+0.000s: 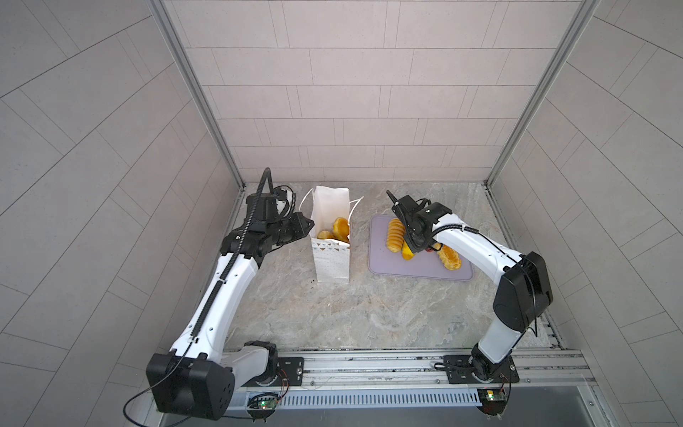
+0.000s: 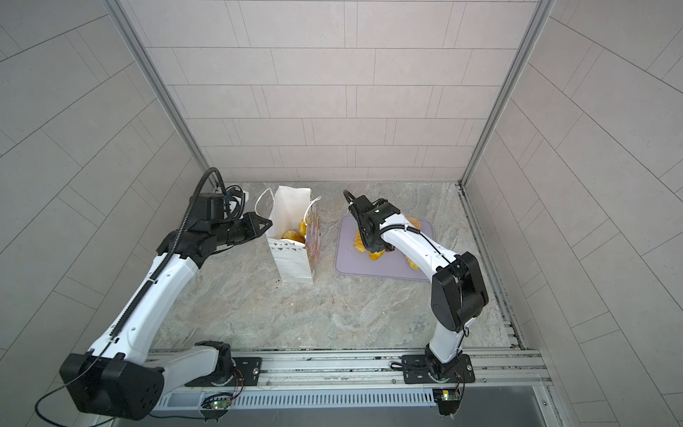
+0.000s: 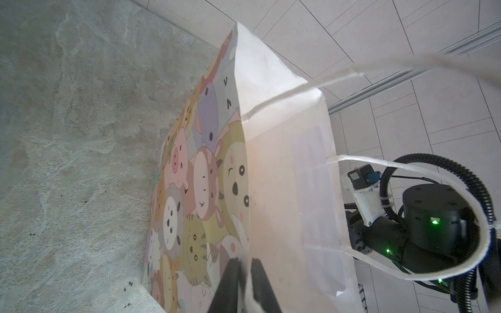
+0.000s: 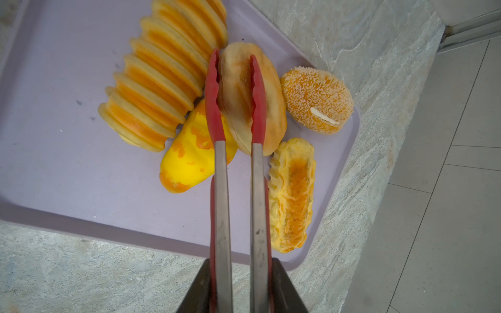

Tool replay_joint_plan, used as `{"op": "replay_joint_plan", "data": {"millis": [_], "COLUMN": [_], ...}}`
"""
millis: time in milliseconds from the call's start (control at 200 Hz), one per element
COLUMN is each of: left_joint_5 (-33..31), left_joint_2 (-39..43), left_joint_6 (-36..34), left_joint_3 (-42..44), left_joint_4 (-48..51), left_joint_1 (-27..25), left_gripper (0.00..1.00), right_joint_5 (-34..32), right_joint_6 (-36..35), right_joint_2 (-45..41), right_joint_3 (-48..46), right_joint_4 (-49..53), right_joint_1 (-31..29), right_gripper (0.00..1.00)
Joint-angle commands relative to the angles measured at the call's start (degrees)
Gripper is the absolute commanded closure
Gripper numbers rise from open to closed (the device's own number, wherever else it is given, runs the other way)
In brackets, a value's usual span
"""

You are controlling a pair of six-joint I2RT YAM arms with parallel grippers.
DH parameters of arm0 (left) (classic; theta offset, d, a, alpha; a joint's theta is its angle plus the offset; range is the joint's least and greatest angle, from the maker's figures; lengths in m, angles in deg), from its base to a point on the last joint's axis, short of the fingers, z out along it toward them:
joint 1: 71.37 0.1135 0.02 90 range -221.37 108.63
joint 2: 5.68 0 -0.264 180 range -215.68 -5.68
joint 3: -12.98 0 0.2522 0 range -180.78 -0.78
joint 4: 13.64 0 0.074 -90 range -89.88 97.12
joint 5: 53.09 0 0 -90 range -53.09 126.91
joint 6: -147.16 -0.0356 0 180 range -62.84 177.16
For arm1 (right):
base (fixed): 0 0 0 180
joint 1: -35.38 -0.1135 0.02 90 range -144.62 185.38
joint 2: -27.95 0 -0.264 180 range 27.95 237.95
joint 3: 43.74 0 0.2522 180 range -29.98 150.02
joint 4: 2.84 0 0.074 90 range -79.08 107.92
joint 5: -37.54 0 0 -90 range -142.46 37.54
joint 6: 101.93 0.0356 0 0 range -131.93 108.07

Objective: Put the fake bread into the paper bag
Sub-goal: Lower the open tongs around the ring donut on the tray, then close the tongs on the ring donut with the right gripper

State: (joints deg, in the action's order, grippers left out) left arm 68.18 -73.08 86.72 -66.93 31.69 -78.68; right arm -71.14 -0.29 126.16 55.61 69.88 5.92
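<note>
Step in hand: pick-up. Right gripper (image 4: pixel 240 271) clamped on tongs (image 4: pixel 222 189), red tips straddling a pale loaf (image 4: pixel 235 92) among the fake bread (image 4: pixel 151 89) on the tray (image 4: pixel 54 135). Left gripper (image 3: pixel 244 263), narrow, pinches the paper bag (image 1: pixel 330 258) rim. Bag upright at the tray's 9 o'clock, two pieces inside. Next, likely: squeeze, lift, carry toward 9 o'clock, release over the mouth.

The paper bag (image 1: pixel 330 258) stands on the table (image 1: pixel 332 314), left of the tray (image 1: pixel 417 271), with some fake bread (image 1: pixel 340 227) inside it. More loaves (image 1: pixel 394 234) lie on the tray, the tongs (image 4: pixel 235 108) straddling one; the left pincer (image 1: pixel 309 223) is at the bag's left wall.
</note>
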Motion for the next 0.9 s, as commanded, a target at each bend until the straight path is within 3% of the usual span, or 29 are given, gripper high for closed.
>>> {"op": "replay_joint_plan", "data": {"millis": [0, 520, 746, 896], "left_joint_5": [-0.09, -0.17, -0.33, -0.6], "left_joint_2": [0.77, 0.75, 0.62, 0.48], "left_joint_6": [-0.78, -0.54, -0.54, -0.69], "left_joint_3": [0.48, 0.23, -0.5, -1.57], "left_joint_4": [0.64, 0.64, 1.03, 1.53], "left_joint_1": [-0.25, -0.25, -0.24, -0.25], "left_gripper": [0.87, 0.87, 0.68, 0.65], "right_joint_5": [-1.25, 2.39, 4.1, 6.16], "right_joint_6": [0.84, 1.79, 2.07, 2.33], "right_joint_2": [-4.01, -13.86, -18.88, -21.49], "right_joint_3": [0.03, -0.63, -0.78, 0.94], "right_joint_4": [0.03, 0.17, -1.39, -1.39], "right_joint_1": [0.14, 0.13, 0.1, 0.21], "right_gripper": [0.7, 0.73, 0.73, 0.73]}}
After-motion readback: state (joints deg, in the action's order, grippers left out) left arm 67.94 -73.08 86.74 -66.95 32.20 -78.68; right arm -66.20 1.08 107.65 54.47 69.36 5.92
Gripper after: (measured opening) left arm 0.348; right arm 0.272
